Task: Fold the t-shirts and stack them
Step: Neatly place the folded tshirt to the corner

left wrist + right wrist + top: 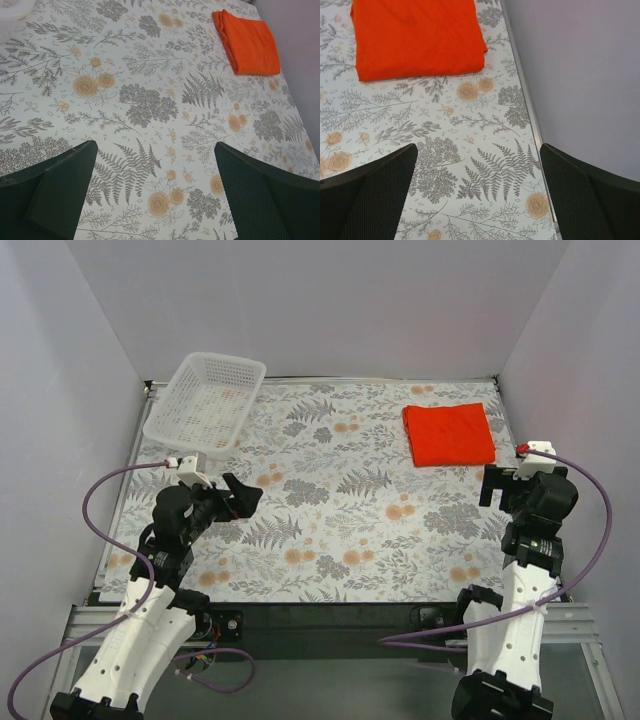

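Observation:
One bright orange-red t-shirt (449,434) lies folded into a neat rectangle at the far right of the floral table, also seen as the t-shirt (248,43) in the left wrist view and the t-shirt (417,36) in the right wrist view. My left gripper (243,496) hovers over the left part of the table, far from the cloth, open and empty; the same gripper (156,150) shows only tablecloth between its fingers. My right gripper (497,485) sits just near of the shirt by the right edge, open and empty, and the gripper (479,152) frames bare tablecloth.
A white plastic mesh basket (205,403) stands tilted at the far left corner. Grey walls close in the table on three sides, and a metal edge rail (524,95) runs along the right side close to my right gripper.

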`<state>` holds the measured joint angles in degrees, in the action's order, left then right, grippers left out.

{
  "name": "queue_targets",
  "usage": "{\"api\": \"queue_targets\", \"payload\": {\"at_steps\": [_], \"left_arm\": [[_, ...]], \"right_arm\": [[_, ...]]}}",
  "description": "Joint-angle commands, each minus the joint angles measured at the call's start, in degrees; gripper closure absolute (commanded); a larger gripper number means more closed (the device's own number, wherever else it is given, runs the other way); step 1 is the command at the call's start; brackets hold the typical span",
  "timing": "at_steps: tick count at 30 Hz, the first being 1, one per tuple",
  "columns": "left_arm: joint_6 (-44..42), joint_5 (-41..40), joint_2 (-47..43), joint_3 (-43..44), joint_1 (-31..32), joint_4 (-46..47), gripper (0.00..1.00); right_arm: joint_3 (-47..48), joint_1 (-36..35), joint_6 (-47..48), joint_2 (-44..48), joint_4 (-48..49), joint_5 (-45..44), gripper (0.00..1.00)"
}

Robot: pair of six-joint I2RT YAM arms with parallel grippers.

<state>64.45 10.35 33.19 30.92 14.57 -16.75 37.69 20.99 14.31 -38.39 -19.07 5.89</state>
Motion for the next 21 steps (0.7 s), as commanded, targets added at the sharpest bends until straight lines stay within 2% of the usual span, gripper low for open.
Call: {"api": "queue_targets", "payload": {"at_steps": [1,21], "left_arm": [[-1.34,-2.00,-1.37,0.64,-0.33,-2.58,0.02],[-1.87,-2.79,-4.54,-0.59,-0.33,-2.14,0.02]], "right_arm": [[-0.34,0.10,-2.18,2.88,2.55,-3.52,0.02],[0.28,0.10,-6.04,-0.10,0.79,-3.43,0.02]]}}
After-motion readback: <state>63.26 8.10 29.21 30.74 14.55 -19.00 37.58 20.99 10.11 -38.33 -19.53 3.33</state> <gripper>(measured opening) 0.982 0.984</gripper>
